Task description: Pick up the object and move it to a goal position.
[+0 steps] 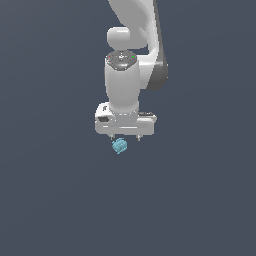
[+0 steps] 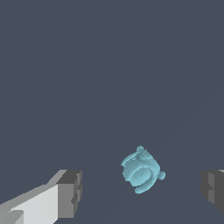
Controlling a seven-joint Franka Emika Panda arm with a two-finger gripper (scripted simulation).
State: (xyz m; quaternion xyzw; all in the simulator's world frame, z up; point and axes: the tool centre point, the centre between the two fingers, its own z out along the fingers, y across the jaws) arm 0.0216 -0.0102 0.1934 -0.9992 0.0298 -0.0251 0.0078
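Jaws are seen spread wide apart in the wrist view, with nothing clamped between them. One finger (image 2: 70, 194) is shown as a grey pad on a white body, and the other is cut off by the frame edge, so that only its grey pad is seen. The gripper (image 2: 142, 192) is thus held open, and the blob (image 2: 141, 169) is seen in the gap between the two pads, touched by neither. It lies about midway between the cut-off finger and the white-bodied one. Whether it sits level with the pads or below them cannot be told from this view.

In the exterior view the gripper (image 1: 126, 137) is pointed straight down, and only short stubs of the fingers are seen under the white hand. The blob (image 1: 119, 146) is found just below the hand, a little toward the exterior view's left of its middle, close under one finger stub. It is small, light cyan-blue, lumpy and roughly round, with a faceted surface and a few small knobs at its edge. It is much smaller than the hand above it.

Above the hand, the white wrist (image 1: 122, 85) is held upright, topped by a dark cap with small red and green marks. Behind it the arm (image 1: 135, 20) is carried up out of the frame, with a grey band along the side toward the exterior view's right.

The surroundings are rendered as a plain dark blue-grey field in both views, and no edge of a desk can be made out.
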